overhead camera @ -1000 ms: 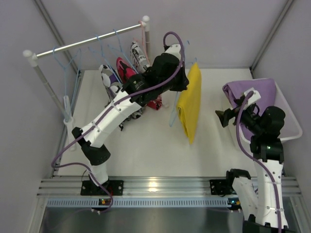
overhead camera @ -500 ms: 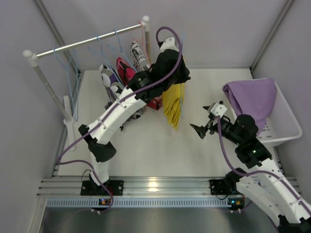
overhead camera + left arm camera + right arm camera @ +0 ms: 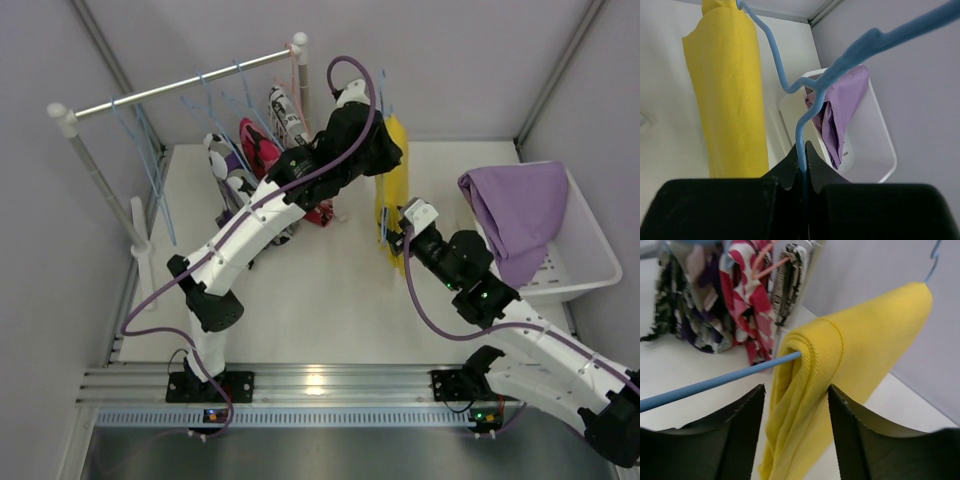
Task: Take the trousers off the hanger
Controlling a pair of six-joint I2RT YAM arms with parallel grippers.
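Yellow trousers hang folded over the bar of a blue hanger. My left gripper is shut on that hanger's wire and holds it in the air right of the rack. My right gripper is open, its jaws standing on either side of the yellow trousers just below the hanger bar. The right finger touches the cloth, while the left finger stands a little off it. Lilac trousers lie in the white basket.
The clothes rack stands at the back left, with several blue hangers on it. Pink-red print trousers and a black-and-white print pair hang there. Grey walls close in the back and both sides.
My right arm has swung left from the basket to the yellow trousers, and its jaws have narrowed around them. The left arm has turned the hanger, so the trousers now hang edge-on.
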